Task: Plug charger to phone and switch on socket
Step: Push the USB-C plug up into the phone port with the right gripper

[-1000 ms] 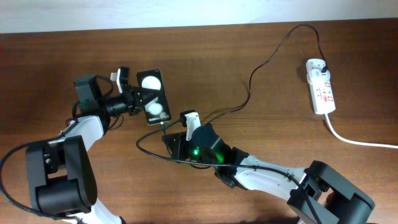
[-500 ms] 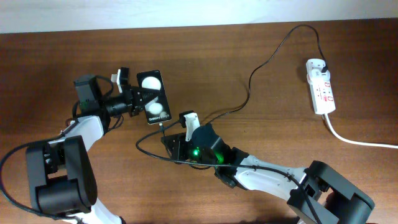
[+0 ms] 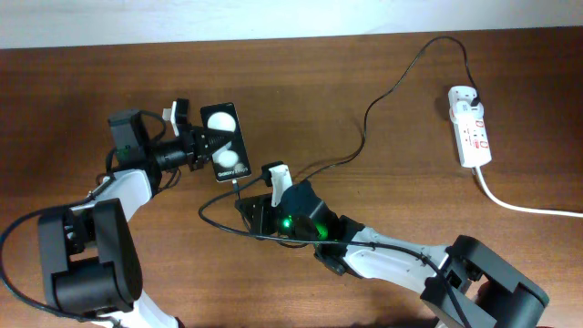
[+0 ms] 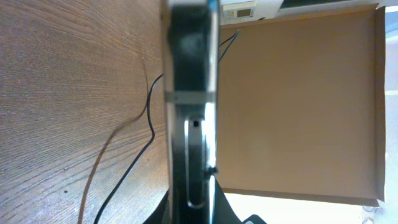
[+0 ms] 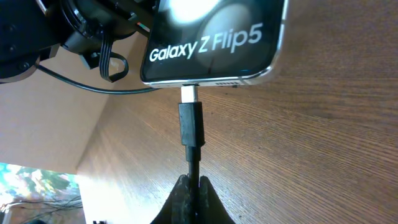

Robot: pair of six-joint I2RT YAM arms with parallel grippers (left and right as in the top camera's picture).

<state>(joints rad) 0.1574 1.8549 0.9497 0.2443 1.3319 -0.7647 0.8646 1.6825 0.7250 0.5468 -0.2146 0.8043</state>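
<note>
1. Spanning the overhead frame, a brown wooden table (image 3: 91, 82) meets a pale wall (image 3: 273, 18) along the top edge.
2. At the right lies the socket (image 3: 470, 128), its white cord (image 3: 519, 208) trailing to the right edge.
3. The charger (image 3: 369, 109) loops from the socket's upper end toward centre-left.
4. The left gripper (image 3: 208, 144) is clamped on the phone (image 3: 224, 141), upper left of centre.
5. The right gripper (image 5: 191, 186) pinches the charger just behind its connector, whose metal tip meets the phone's bottom edge.

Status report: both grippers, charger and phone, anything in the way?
Left gripper shut on phone. Right gripper shut on charger, connector meets phone, metal showing. Nothing blocking.
</note>
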